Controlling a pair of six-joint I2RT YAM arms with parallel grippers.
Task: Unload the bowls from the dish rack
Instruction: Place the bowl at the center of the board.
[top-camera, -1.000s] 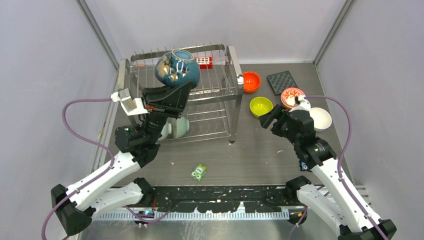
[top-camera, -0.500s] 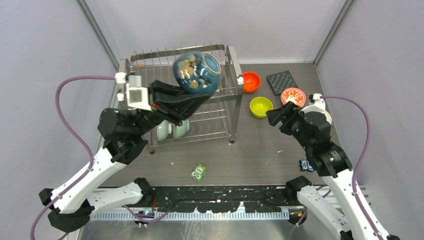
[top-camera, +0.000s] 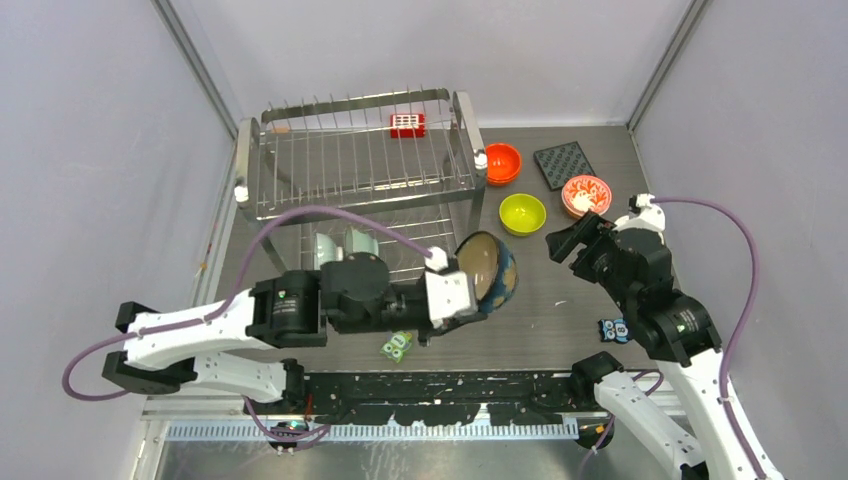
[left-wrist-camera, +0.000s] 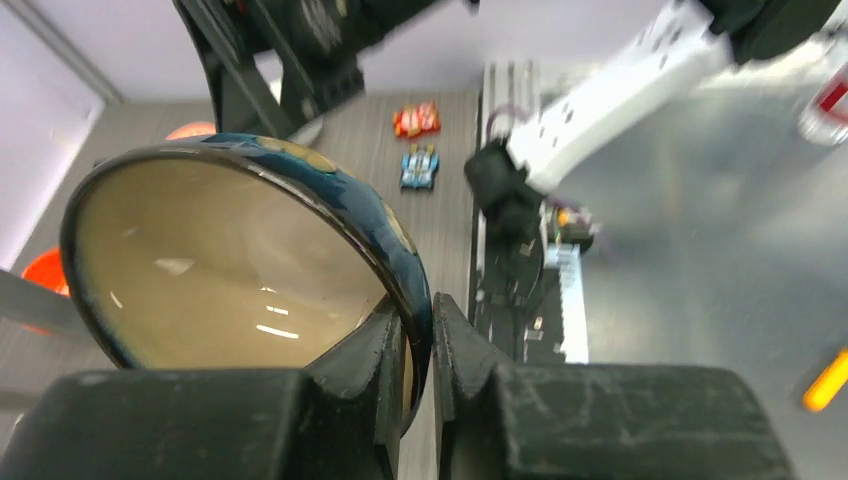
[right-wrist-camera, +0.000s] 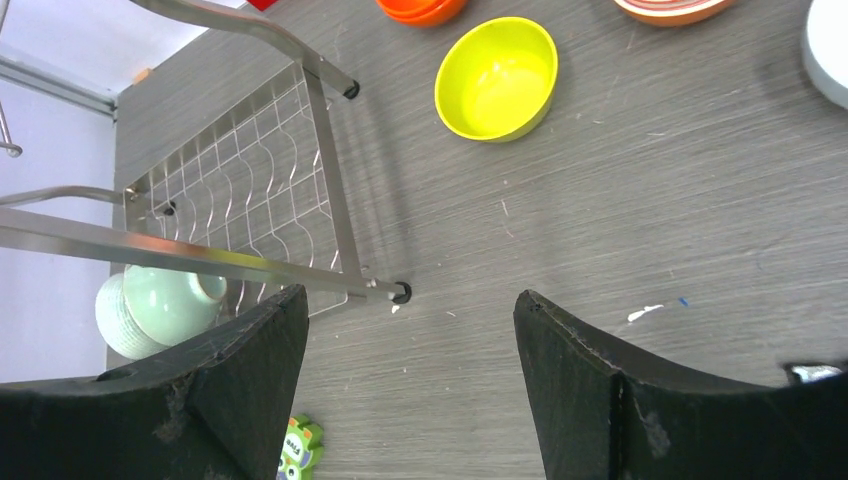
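Grey wood-grain table (top-camera: 560, 310) lies under both arms, with pale walls on three sides. Clock directions are read in the top view, 12 o'clock pointing away from my bases.

1. Left gripper (left-wrist-camera: 420, 340): jaws are pinched on the wall of the dark teal-blue bowl (left-wrist-camera: 230, 250). One finger is inside the rim and one outside. The bowl is tipped on its side, with its tan interior facing the wrist camera. It is outside the dish rack (top-camera: 360, 165), just off the rack's 5 o'clock corner. I cannot tell whether it touches the table.

2. Right gripper (right-wrist-camera: 408, 310): jaws are spread wide with nothing between them. It hangs over bare table at 2 o'clock from the held bowl.

3. Dish rack: it stands at 11 o'clock from the held bowl. The upper tier holds no bowl, and a red-white block (top-camera: 407, 124) lies on the table behind the rack. Two pale green bowls lie on their sides in the lower tier.

4. Bowls on the table:
- Yellow-green bowl (top-camera: 522, 213): upright, at 1 o'clock from the held bowl.
- Orange bowl (top-camera: 502, 162): at 11 o'clock from the yellow-green one, close beside the rack's frame.
- Red-flowered bowl (top-camera: 585, 193): at 2 o'clock from the yellow-green one.

5. Other items: a dark square mat (top-camera: 563, 163) lies at 11 o'clock from the flowered bowl. A small green toy (top-camera: 397, 345) lies near my left wrist.
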